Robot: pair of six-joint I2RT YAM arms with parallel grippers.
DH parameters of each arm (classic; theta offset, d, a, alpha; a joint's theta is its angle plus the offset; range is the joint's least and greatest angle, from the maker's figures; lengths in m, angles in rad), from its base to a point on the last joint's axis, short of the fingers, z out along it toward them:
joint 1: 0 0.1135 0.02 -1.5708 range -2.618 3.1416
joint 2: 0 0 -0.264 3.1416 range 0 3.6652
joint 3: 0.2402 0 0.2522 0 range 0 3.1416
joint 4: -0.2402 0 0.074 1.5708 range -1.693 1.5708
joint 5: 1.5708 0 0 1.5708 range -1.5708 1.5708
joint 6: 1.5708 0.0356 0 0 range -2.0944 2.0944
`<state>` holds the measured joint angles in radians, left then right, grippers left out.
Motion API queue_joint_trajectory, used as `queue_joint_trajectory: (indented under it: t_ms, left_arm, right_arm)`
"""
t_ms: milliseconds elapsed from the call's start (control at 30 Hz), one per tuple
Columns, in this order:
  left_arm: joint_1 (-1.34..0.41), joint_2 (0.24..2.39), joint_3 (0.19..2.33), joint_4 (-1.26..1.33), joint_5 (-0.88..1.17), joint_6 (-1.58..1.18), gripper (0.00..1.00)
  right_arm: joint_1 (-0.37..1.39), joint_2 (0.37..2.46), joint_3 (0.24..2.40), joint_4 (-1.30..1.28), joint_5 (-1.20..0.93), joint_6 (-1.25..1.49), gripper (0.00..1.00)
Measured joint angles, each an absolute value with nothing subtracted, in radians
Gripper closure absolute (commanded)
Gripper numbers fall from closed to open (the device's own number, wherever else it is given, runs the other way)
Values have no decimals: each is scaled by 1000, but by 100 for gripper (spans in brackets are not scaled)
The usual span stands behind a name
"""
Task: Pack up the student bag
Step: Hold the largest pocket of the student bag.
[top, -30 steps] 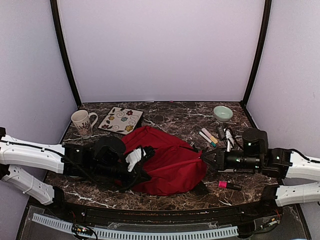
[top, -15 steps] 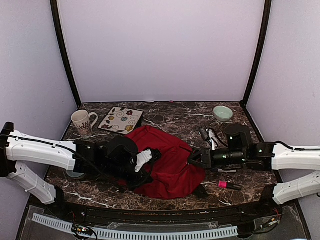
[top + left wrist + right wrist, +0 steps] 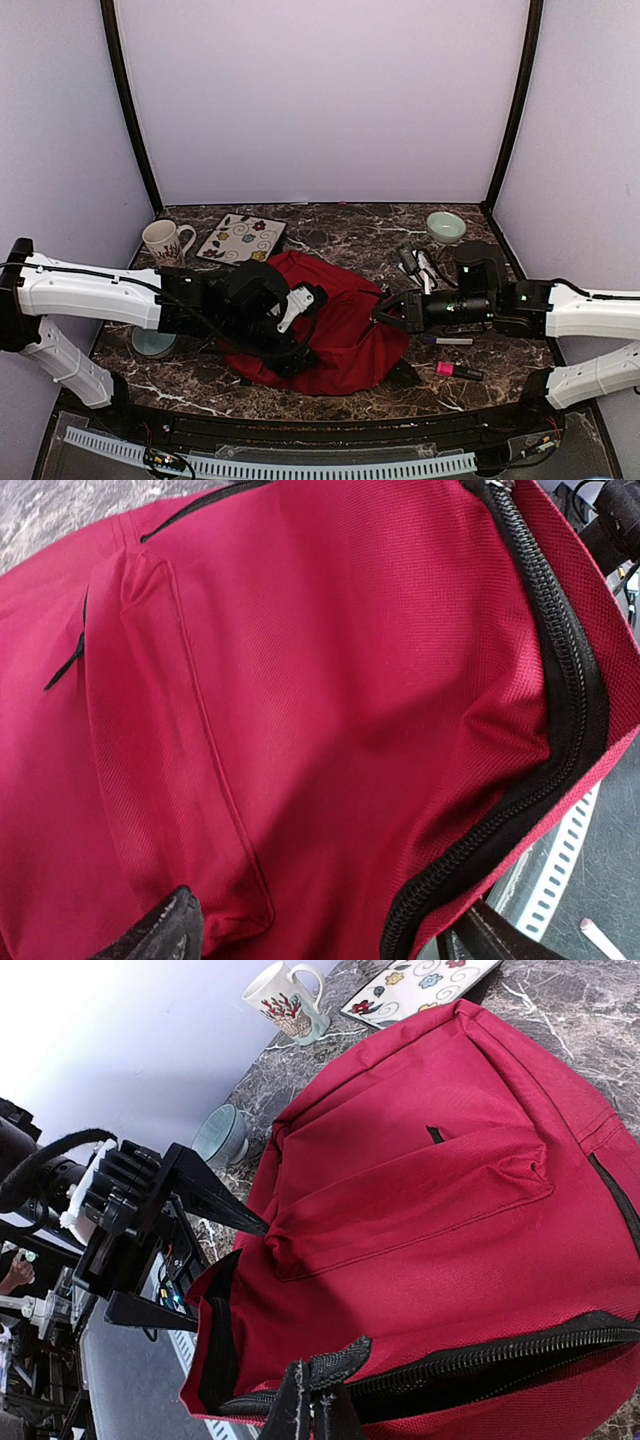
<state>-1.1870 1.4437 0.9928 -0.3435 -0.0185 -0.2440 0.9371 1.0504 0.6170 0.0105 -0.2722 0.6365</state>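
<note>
Red woven cloth, thin and limp: the bag (image 3: 350, 330) lies slumped in the middle of the desk (image 3: 340, 225) between the two arms, and nothing visibly fills it out. It is probably light, and it will fold and sag wherever it is lifted, so a pinch on a flat panel would only gather loose fabric. The firmer places are the black zip (image 3: 560, 680) with its stitched tape along the mouth, and the seamed rim of the front pocket (image 3: 420, 1200). The right fingers (image 3: 300, 1410) are pressed together at that zip edge, apparently pinching the tape or its pull; I cannot tell which. The left fingers (image 3: 165, 930) stand spread, one to each side of a stretch of cloth by the zip, not closed on it. To hold the mouth open for packing, each side probably needs a grip on the zip tape, drawn apart gently. The weave looks grippy rather than slick, and nothing about it looks fragile.
</note>
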Motion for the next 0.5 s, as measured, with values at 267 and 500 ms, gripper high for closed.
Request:
queue_joint_trajectory:
  t_ms: [267, 500]
  left_arm:
    - [-1187, 1438, 1074, -431, -25, -201, 13]
    - [-1187, 1323, 1092, -513, -23, -169, 11]
  right_arm:
    - [964, 1149, 682, 11, -270, 607, 100]
    - [1034, 1342, 833, 52, -297, 570, 100]
